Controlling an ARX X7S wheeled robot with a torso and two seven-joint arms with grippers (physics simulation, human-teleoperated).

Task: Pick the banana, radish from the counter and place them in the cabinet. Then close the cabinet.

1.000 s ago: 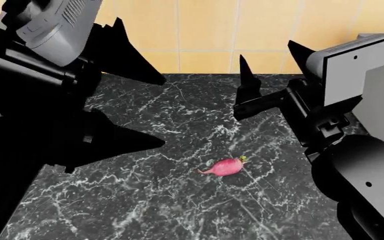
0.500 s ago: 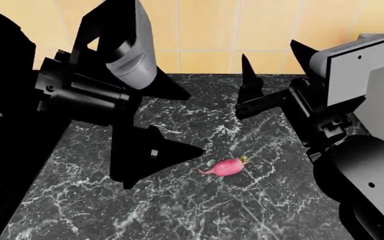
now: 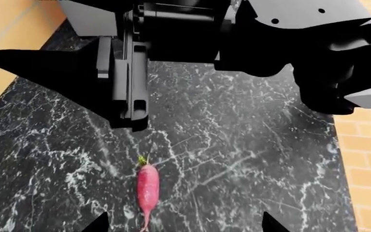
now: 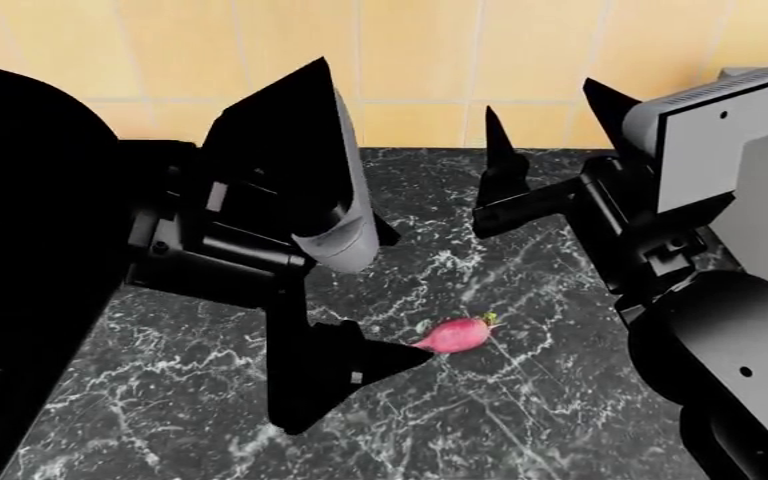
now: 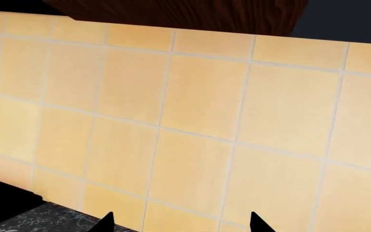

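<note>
The radish point(image 4: 458, 334) lies alone on the dark marble counter point(image 4: 518, 420), roughly mid-slab, with its green stub pointing toward the tiled wall and the right side and its thin root tail pointing back toward the robot's left. No banana shows in any of the 3 views, and no cabinet interior either, so I can't say where either stands.

The left gripper point(image 4: 387, 290) is the one that matters here. From the head camera, its lower finger tip sits just beside the tail end of the radish, nearly touching in that view, though it may well be hovering above. Its jaws are spread wide and hold nothing. In the left wrist view the radish point(image 3: 147, 189) lies lengthwise between the 2 finger tips at the frame's edge, closer to one of them, so its long axis runs along the gripper's reach rather than across the gap. That suits a pinch across the narrow body, but the gripper looks off-centre and would, I'd judge, need a small sideways shift before descending.

The right gripper point(image 4: 544, 160) hangs well apart from the radish, nearer the wall, fingers parted and empty; its wrist camera sees mostly the yellow tiles point(image 5: 192, 125). The left arm is clearly nearer
</note>
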